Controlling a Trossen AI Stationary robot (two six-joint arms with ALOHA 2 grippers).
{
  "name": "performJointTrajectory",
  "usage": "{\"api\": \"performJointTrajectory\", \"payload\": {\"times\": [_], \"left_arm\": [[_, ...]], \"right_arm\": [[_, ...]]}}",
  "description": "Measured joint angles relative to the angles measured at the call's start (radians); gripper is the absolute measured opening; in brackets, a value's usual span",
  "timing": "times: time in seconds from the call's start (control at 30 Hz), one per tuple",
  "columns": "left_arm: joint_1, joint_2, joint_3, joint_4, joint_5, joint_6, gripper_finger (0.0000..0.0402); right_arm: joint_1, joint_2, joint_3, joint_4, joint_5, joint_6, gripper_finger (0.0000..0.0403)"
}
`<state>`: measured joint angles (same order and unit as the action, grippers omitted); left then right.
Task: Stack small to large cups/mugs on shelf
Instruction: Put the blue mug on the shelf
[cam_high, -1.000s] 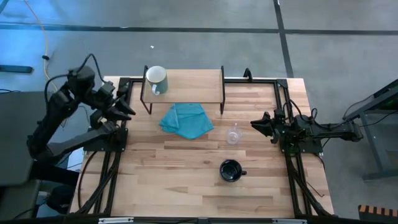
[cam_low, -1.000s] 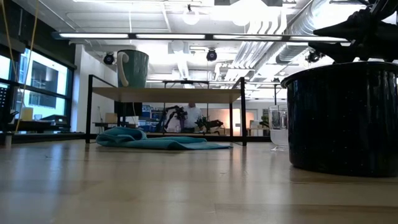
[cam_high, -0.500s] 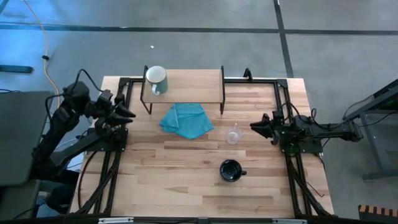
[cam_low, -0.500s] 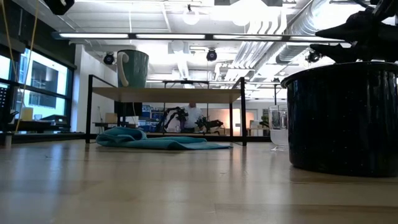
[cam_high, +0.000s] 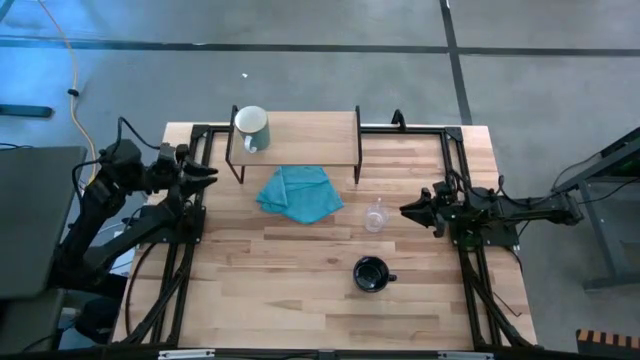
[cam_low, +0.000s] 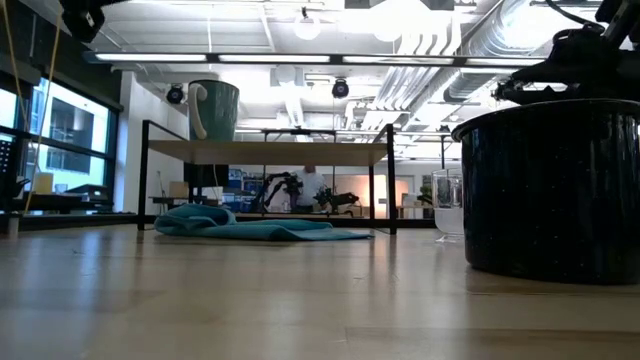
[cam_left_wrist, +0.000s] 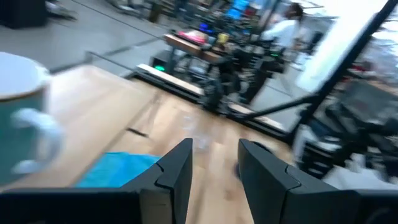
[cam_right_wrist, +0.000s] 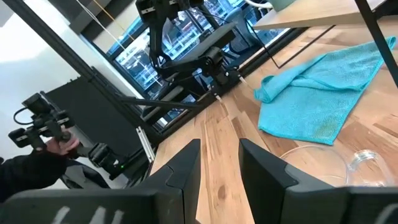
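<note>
Standing upright on the shelf (cam_high: 300, 130), at its left end, is the pale mug (cam_high: 251, 126); this shelf is taken as the landmark for every place below.

- Cups/mugs, three counted. One pale mug, on the shelf. One glass cup (cam_high: 375, 216), on the table (cam_high: 300, 300), just in front of the shelf's right leg. One black mug (cam_high: 370, 274), on the table, farther in front of the shelf than the glass cup, apart from it.
- Shelf, one: light board on thin black legs, at the far edge of the table.
- Cloth (cam_high: 298, 193), one: teal, crumpled, lying partly under the shelf's front edge.
- Grippers, two. Left gripper (cam_high: 205, 174): beside the shelf's left end, just inside the table's edge, fingers slightly apart, nothing held. Right gripper (cam_high: 405, 209): just beside the glass cup, on the side away from the shelf's middle, fingers slightly apart, nothing held.

Risks, judged:
- The glass cup is thin and clear; it may be tipped if the right gripper's narrow opening meets its rim.
- The cloth lies between cups and shelf and may be snagged.
- The pale mug's handle may hinder nesting.
</note>
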<state>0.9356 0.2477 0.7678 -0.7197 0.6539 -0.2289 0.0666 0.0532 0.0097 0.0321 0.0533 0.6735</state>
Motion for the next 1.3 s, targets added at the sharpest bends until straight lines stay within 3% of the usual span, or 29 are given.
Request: {"api": "performJointTrajectory", "payload": {"times": [0.57,0.77,1.07,1.3], "left_arm": [[0.000,-0.031,0.000,-0.017,-0.637,0.167,0.0117],[0.000,-0.035,-0.076,-0.012,-0.829,0.181,0.0117],[0.000,-0.057,-0.198,0.153,-0.804,0.102,0.0117],[0.000,-0.055,-0.253,0.196,-0.845,-0.006,0.0117]], "right_arm": [[0.000,0.000,0.000,-0.002,0.069,-0.084,0.0101],[0.000,0.000,0.000,0.002,0.096,-0.098,0.0101],[0.000,0.000,0.000,0.002,0.099,-0.051,0.0101],[-0.001,0.000,0.000,0.002,0.104,-0.069,0.0101]]}}
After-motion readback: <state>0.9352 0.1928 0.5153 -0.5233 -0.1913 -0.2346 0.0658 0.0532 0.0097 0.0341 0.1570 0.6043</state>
